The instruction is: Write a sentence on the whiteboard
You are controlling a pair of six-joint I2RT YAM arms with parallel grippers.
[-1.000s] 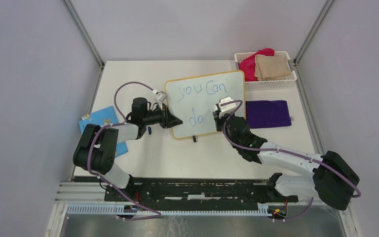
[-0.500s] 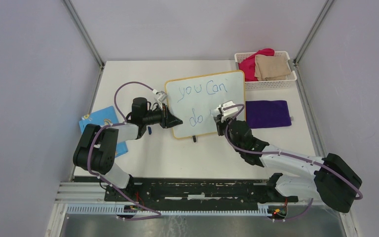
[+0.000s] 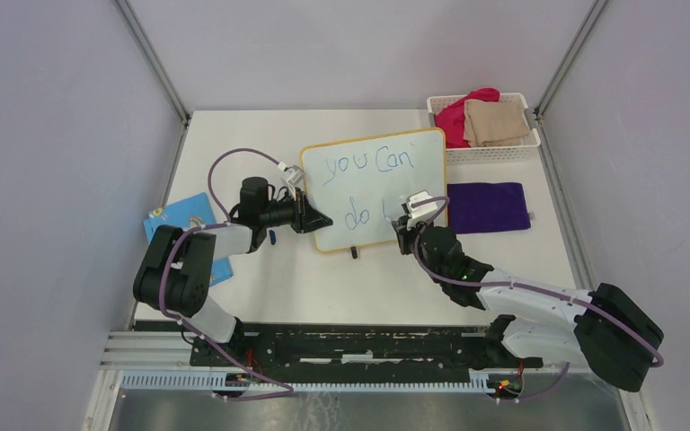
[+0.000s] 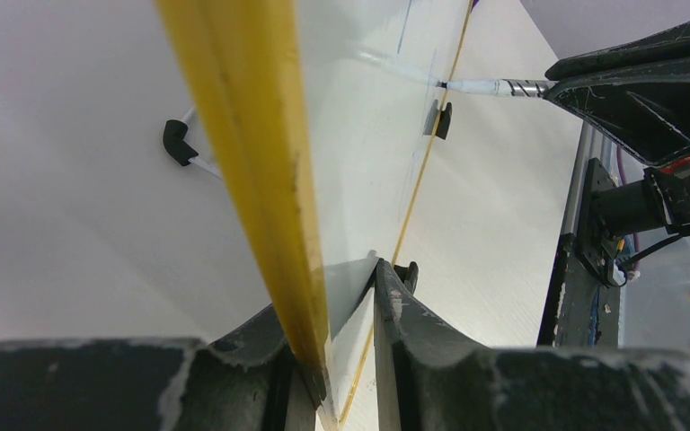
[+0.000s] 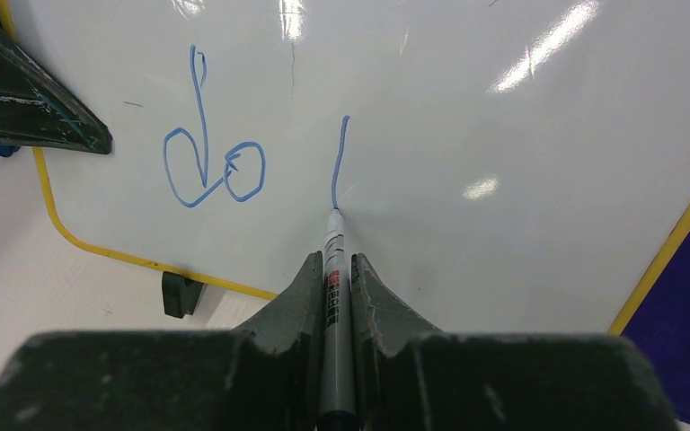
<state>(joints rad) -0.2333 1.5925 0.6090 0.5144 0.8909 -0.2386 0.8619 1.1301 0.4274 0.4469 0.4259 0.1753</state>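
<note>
**Trainee:** Where does the small, glossy white whiteboard (image 3: 373,184) with the yellow-orange rim stand?

**Technician:** At the middle of the white worktop (image 3: 323,287), propped at a lean on its small black feet (image 5: 180,294), with its face toward the arms. The blue handwritten sentence (image 3: 367,163) reads "you Can" on the upper line. The lower line has "do" plus one downstroke, and the remainder is not yet written.

**Trainee:** What is the state of the fingers?

**Technician:** The left fingers (image 4: 418,359) are clamped on the board's left rim near the lower corner, one pad on each face. The right fingers (image 5: 292,314) are closed on the barrel of a slim white-and-grey marker (image 5: 333,235). Its tip touches the board at the foot of the downstroke.

**Trainee:** How should the board be expected to handle?

**Technician:** It is judged light, stiff and slippery. On two small feet it would likely slide or tip back under pen pressure. A hold at the rim, clear of the writing area, is therefore the correct place. The gloss offers the tip little friction, so light, even contact is advised. The thin marker could rotate in the grip if pressed hard, and a hold close to the tip limits that.
</note>
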